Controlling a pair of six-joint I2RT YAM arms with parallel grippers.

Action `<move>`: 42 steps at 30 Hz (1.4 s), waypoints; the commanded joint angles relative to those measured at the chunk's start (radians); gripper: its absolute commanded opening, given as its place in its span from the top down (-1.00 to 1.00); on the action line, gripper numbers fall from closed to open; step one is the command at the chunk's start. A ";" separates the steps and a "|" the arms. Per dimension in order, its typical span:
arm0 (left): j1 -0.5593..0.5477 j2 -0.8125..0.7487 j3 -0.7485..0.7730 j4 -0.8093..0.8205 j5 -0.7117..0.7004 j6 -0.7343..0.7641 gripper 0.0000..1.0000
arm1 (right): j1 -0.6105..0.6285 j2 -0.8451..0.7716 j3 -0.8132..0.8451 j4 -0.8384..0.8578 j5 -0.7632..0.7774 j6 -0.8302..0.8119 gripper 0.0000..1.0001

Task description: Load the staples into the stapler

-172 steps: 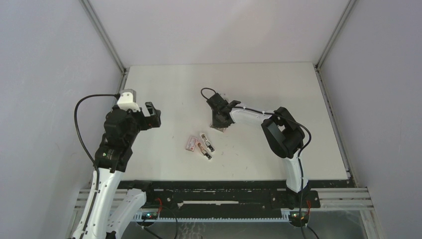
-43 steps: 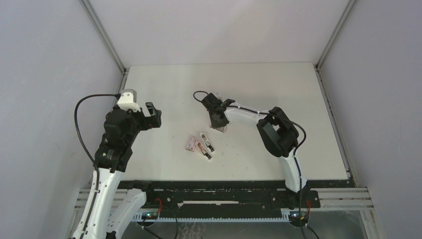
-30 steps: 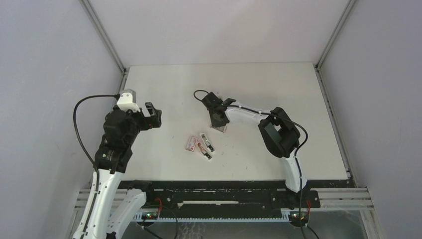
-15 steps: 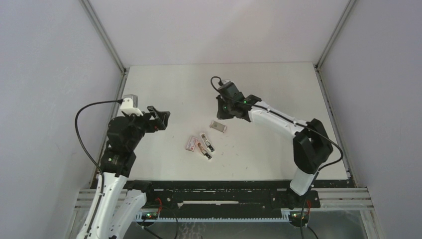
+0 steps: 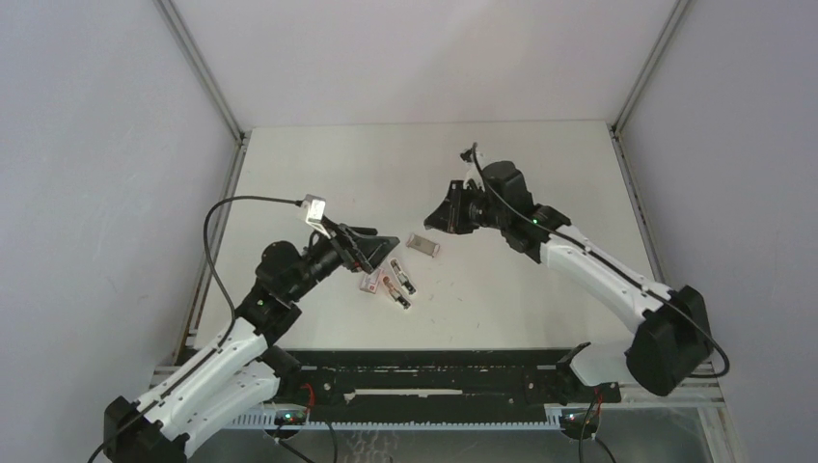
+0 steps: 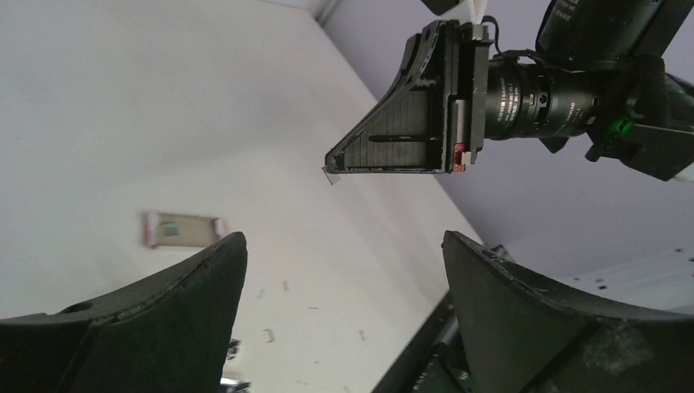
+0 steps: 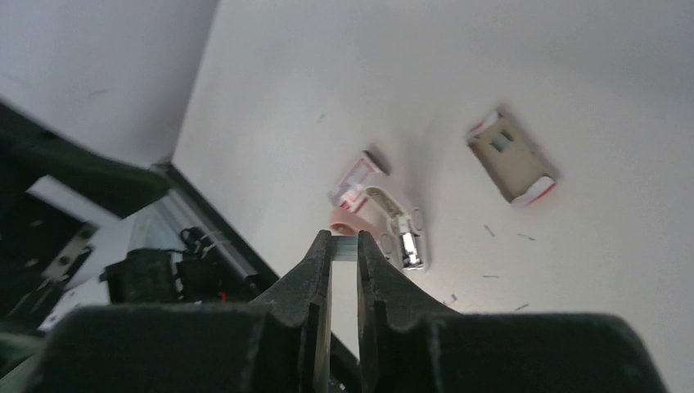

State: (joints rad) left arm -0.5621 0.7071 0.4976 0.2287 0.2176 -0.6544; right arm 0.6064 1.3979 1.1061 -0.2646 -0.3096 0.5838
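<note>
The small pink and white stapler (image 5: 391, 283) lies open on the table, its metal channel showing in the right wrist view (image 7: 398, 231). The staple box (image 5: 422, 245) lies just right of it; it also shows in the right wrist view (image 7: 511, 158) and the left wrist view (image 6: 182, 229). My right gripper (image 5: 433, 222) hovers above and right of the box, shut on a short strip of staples (image 7: 344, 248). My left gripper (image 5: 384, 247) is open and empty, raised high above the stapler's left side, with its fingers (image 6: 164, 311) wide apart. It faces the right gripper (image 6: 329, 172).
Several loose staples (image 7: 507, 236) are scattered on the white table (image 5: 540, 174) around the stapler. Grey walls enclose the table on three sides. The black rail (image 5: 434, 367) runs along the near edge.
My right gripper has lifted off the staple box with a staple strip. My left arm has swung from the left edge in over the stapler.
</note>
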 commanded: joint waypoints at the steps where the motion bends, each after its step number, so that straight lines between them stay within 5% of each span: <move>1: -0.063 0.026 0.002 0.236 0.049 -0.078 -0.85 | -0.002 -0.146 -0.052 0.144 -0.117 0.065 0.82; 14: -0.161 0.123 0.088 0.373 0.191 -0.157 -0.79 | 0.038 -0.367 -0.171 0.340 -0.245 0.158 0.77; 36: -0.205 0.174 0.122 0.452 0.274 -0.175 0.22 | 0.107 -0.383 -0.180 0.467 -0.368 0.153 0.74; 42: -0.205 0.174 0.121 0.473 0.281 -0.178 0.30 | 0.113 -0.378 -0.180 0.463 -0.379 0.151 0.74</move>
State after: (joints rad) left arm -0.7631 0.8837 0.5652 0.6334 0.4801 -0.8280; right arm 0.7086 1.0359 0.9279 0.1516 -0.6670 0.7380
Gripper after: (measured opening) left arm 0.372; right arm 0.133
